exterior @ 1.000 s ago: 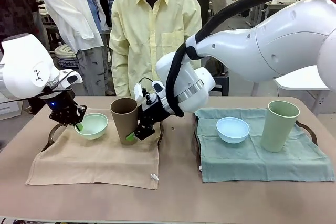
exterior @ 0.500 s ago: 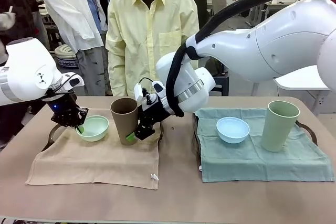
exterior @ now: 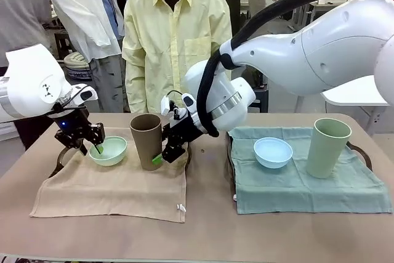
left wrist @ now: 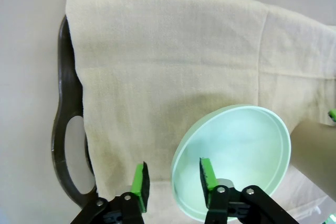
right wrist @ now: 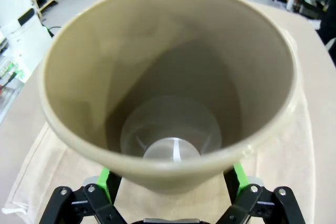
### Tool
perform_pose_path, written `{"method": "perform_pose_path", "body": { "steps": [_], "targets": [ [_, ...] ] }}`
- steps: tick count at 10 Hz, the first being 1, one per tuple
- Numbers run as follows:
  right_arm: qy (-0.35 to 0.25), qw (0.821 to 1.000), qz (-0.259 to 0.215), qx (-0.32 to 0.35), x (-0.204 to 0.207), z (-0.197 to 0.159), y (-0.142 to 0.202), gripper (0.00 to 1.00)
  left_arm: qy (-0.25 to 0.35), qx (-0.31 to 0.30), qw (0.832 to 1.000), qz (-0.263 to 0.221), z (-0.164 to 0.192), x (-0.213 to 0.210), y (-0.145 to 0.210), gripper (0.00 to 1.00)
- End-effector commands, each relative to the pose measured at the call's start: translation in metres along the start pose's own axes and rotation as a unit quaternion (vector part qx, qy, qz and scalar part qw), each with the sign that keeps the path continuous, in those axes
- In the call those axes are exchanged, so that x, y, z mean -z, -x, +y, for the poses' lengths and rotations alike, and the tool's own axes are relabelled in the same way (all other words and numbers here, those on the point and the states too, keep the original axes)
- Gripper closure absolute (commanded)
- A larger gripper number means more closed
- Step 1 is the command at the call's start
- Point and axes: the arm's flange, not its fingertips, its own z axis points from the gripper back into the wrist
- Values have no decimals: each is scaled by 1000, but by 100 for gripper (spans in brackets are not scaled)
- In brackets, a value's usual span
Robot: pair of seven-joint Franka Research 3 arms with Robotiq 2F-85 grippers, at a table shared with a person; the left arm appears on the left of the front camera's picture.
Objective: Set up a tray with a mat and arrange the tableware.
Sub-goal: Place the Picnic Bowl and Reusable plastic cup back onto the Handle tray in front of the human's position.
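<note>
Front desk strip (exterior: pixel 203 232): bare, I can pass freely.
Gap between mats: narrow, flanked by tray handles.
Left mat: right arm (exterior: pixel 258 60) leans over brown tumbler (exterior: pixel 146 141), blocking my crossing.

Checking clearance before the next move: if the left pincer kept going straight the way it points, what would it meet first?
Probably the mint green bowl's near rim, which sits between the open left pincer's fingers; depth is uncertain.
</note>
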Motion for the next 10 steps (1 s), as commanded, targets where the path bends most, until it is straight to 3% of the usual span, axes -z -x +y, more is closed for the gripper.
{"method": "perform_pose_path", "body": {
  "steps": [1,3,4,5,7,10],
  "targets": [
    [14,998,52,38,-27,14,-11,0,-4,-3,1000,0,7,-17,4,0],
    [40,994,80,64,-57,22,-11,0,-7,8,1000,-10,9,-31,6,0],
    [40,987,119,99,-74,31,-16,0,-19,16,1000,-10,9,-41,8,16],
    [43,978,154,131,-88,32,-20,0,-33,29,999,-14,8,-57,13,7],
    [58,942,236,234,-135,43,-43,0,-53,71,996,-32,-7,-94,25,7],
    [139,882,285,350,-200,63,-81,0,-84,116,988,-62,-35,-145,37,7]
  ]
}}
